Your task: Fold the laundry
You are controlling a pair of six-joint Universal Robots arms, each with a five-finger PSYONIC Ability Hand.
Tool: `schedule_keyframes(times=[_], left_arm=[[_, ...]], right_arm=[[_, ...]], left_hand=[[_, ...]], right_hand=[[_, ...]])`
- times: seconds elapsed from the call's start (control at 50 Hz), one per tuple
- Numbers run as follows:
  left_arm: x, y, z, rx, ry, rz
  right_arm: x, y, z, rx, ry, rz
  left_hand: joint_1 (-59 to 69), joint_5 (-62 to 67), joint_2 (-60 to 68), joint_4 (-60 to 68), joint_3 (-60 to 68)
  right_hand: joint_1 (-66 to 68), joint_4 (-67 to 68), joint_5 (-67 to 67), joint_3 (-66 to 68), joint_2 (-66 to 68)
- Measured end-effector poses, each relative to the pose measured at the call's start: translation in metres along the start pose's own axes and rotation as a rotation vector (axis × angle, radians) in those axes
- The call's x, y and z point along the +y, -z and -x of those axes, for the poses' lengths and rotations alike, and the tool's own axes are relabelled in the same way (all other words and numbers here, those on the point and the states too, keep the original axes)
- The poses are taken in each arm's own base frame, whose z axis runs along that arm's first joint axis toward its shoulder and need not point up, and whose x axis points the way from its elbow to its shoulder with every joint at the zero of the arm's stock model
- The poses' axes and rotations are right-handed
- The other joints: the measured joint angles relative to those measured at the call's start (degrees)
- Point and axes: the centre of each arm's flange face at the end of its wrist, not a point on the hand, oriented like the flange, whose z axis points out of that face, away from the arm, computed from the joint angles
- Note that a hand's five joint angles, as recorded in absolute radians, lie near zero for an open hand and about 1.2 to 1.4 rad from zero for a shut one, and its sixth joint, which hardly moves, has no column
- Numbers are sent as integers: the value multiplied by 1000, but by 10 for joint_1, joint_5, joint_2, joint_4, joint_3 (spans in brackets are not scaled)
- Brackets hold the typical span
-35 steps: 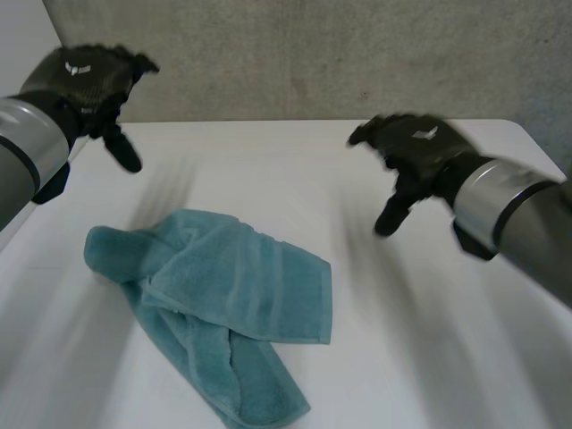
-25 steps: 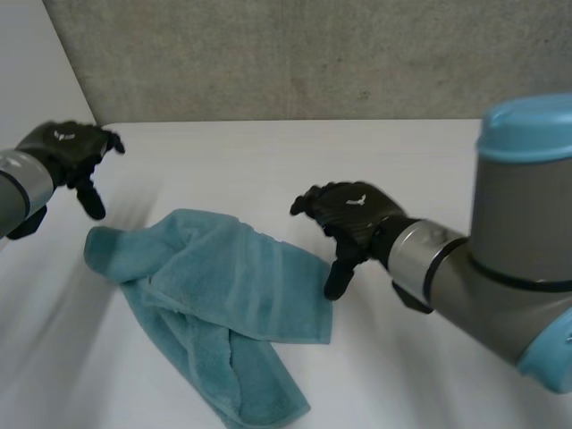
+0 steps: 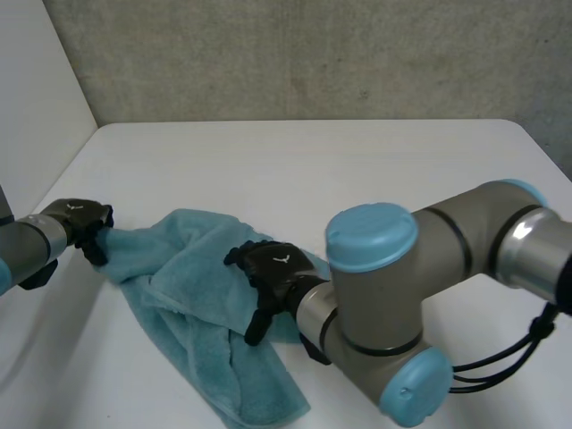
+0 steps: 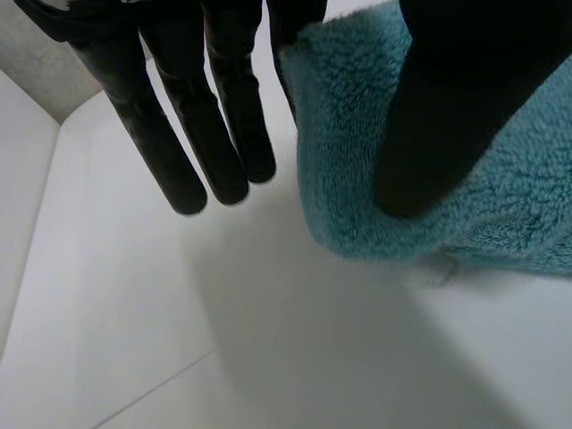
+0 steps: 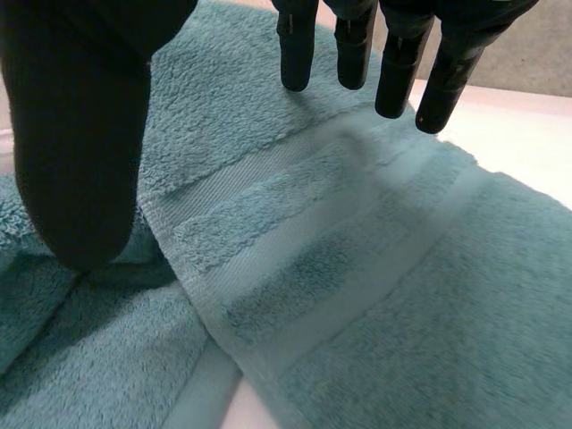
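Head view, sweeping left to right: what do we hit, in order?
left hand → towel → right hand → right arm

Fluffy teal terry towel [image 3: 192, 295] on smooth matt white table [image 3: 357, 170]

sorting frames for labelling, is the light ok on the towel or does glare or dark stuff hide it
Head view: soft, even light, no glare on the white table, and the towel's folds show. Left wrist view: the left hand's black thumb covers part of the towel's edge. Right wrist view: the right hand's thumb covers some towel, and the woven bands show plainly.
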Motion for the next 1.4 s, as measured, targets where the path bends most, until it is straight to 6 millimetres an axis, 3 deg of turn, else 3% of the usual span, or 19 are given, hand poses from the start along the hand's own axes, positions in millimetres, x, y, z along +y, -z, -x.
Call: schedule_keyframes(times=[0.22, 0.3, 0.34, 0.38, 0.52, 0.56, 0.58, 0.6, 0.62, 0.7, 0.74, 0.84, 0.96, 1.16, 1.18, 1.26, 1.3, 1.32, 1.4], left_arm=[[-15, 13, 5, -34, 2, -59], [-24, 23, 6, -42, 2, -87], [-32, 31, 7, -48, 2, -116], [-38, 36, 7, -53, 3, -138], [-75, 56, 11, -86, 20, -281], [-106, 70, 17, -115, 55, -407], [-106, 70, 17, -115, 55, -407], [-125, 80, 23, -134, 84, -491], [-125, 80, 23, -134, 84, -491], [-160, 102, 35, -168, 147, -665], [-188, 126, 45, -192, 211, -833], [-206, 150, 46, -187, 270, -964], [-201, 163, 27, -129, 302, -980], [-127, 148, -30, 7, 306, -739], [-112, 146, -38, 22, 304, -693], [-93, 143, -47, 36, 292, -632], [-90, 143, -48, 37, 289, -624], [-85, 142, -51, 40, 283, -608], [-78, 143, -59, 59, 269, -583]], right_arm=[[14, -26, 16, 15, 14, -15], [10, -34, 15, 64, 26, -54], [2, -39, 11, 107, 36, -99], [-6, -40, 8, 132, 45, -129], [-53, -38, -6, 211, 111, -266], [-102, -24, -23, 275, 173, -383], [-102, -24, -23, 275, 173, -383], [-136, -10, -41, 336, 216, -462], [-136, -10, -41, 336, 216, -462], [-193, 26, -76, 464, 289, -601], [-233, 64, -100, 568, 341, -715], [-252, 97, -108, 620, 375, -778], [-239, 110, -109, 602, 395, -732], [-127, 108, -117, 464, 509, -253], [-90, 113, -111, 396, 571, -72], [-49, 129, -100, 278, 683, 193], [-45, 132, -99, 262, 700, 225], [-43, 136, -98, 245, 722, 262], [-56, 138, -100, 263, 725, 245]], left_hand=[[114, 154, 166, 162, 162], [114, 154, 166, 162, 162], [114, 154, 166, 162, 162], [114, 154, 166, 162, 162], [115, 154, 170, 167, 167], [118, 154, 179, 177, 176], [118, 154, 179, 177, 176], [118, 154, 182, 179, 178], [118, 154, 182, 179, 178], [118, 154, 182, 179, 179], [118, 154, 182, 179, 179], [118, 166, 183, 179, 179], [118, 166, 183, 179, 179], [121, 166, 172, 172, 176], [121, 166, 169, 169, 173], [121, 164, 159, 158, 161], [121, 164, 157, 157, 158], [121, 164, 151, 151, 152], [117, 152, 137, 136, 138]], right_hand=[[12, 15, 19, 21, 19], [235, 248, 241, 259, 260], [417, 494, 476, 504, 514], [433, 534, 513, 542, 544], [433, 546, 523, 552, 547], [433, 546, 526, 552, 547], [433, 546, 526, 552, 547], [433, 546, 526, 552, 547], [433, 546, 526, 552, 547], [433, 546, 526, 553, 547], [433, 548, 526, 553, 547], [433, 548, 529, 554, 547], [433, 548, 529, 554, 547], [433, 548, 531, 554, 547], [433, 548, 531, 554, 547], [423, 525, 514, 533, 523], [423, 525, 514, 533, 523], [245, 339, 342, 348, 340], [75, 97, 100, 108, 98]])
